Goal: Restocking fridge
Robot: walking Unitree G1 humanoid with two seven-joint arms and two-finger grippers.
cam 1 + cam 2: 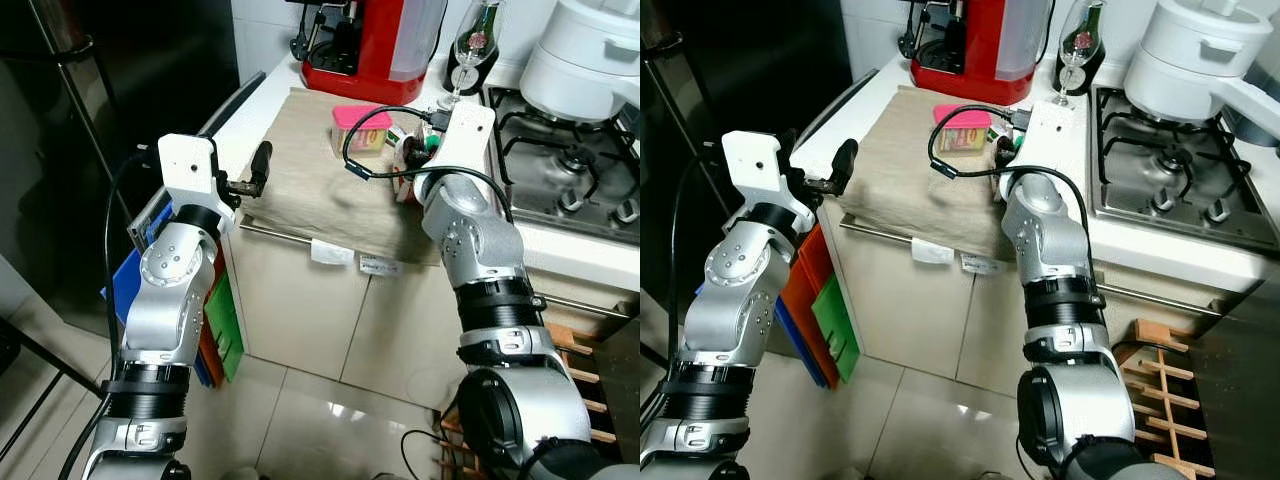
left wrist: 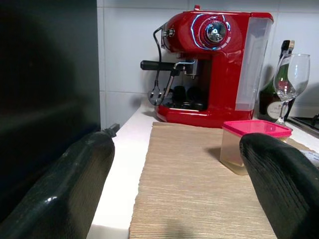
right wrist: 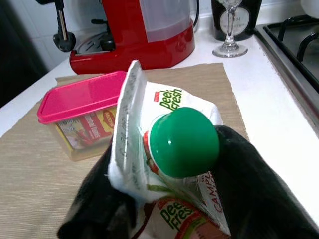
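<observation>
At centre frame the right gripper (image 3: pixel 169 199) pinches a green-capped carton (image 3: pixel 172 164); it could buckle and slip. Left gripper (image 2: pixel 184 184) hovers spread, upper left

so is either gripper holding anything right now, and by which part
The right gripper grips a white green-capped carton by its top, beside the cap. The left gripper is open, holding nothing.

Glossy red plastic coffee machine (image 2: pixel 209 64) (shiny) beside matt woven placemat (image 2: pixel 194 184).

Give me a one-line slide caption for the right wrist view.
Right gripper clamps a green-capped carton above the beige mat, pink-lidded container behind.
</observation>
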